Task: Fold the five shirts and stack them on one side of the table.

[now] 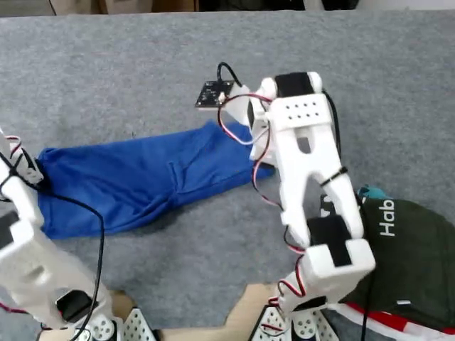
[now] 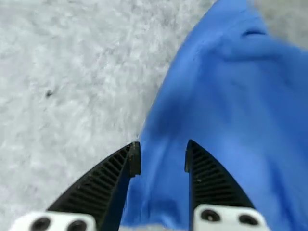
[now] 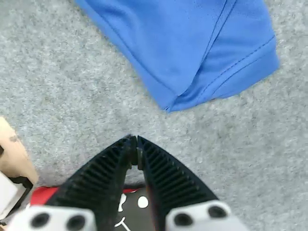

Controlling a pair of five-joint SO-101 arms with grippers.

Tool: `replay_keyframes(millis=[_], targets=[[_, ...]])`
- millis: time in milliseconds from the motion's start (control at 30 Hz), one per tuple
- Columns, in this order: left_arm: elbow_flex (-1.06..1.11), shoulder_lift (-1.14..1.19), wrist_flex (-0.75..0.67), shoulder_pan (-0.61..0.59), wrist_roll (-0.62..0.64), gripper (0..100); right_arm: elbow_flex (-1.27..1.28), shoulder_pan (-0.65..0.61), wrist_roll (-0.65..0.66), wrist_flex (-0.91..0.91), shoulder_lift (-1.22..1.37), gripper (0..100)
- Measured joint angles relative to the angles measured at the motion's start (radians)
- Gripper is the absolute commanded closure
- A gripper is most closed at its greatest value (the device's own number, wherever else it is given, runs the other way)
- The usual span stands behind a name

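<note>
On the grey table (image 1: 106,71) the blue shirt (image 1: 142,181) lies stretched between the arms, the left gripper (image 2: 162,159) spread over one end, the right gripper (image 3: 134,144) pressed together, empty, beside the other.

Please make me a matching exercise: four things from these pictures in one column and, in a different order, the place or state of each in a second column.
Things
1. long blue fabric shirt
2. dark green cloth garment with white print
3. left end effector
4. right end effector

Place or state
a. stretched across the grey felt table
b. shut, above bare felt
c. open, blue cloth between its fingers
d. lying beside the right arm base

Pairs: 1-a; 2-d; 3-c; 4-b
</note>
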Motion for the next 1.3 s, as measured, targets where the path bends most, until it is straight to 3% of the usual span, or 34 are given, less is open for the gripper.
replay_keyframes(millis=[133, 367, 733, 867, 1067, 1300], targets=[[-0.124, 0.155, 0.003, 0.000, 0.000, 85, 0.057, 0.000, 0.000, -0.005, -0.046, 99.4], [-0.264, 0.308, 0.049, 0.026, 0.002, 98, 0.091, 0.000, 0.000, -0.005, -0.084, 99.4], [-0.330, 0.347, 0.183, 0.118, 0.008, 98, 0.095, 0.060, -0.017, -0.123, -0.147, 99.4], [-0.410, 0.353, 0.284, 0.153, 0.034, 98, 0.095, 0.172, -0.140, -0.279, -0.153, 99.4], [-0.509, 0.354, 0.344, 0.272, 0.115, 98, 0.226, 0.358, -0.453, -0.628, -0.120, 99.4], [-0.531, 0.290, 0.345, 0.479, 0.149, 98, 0.471, 0.430, -0.792, -0.941, -0.052, 99.4]])
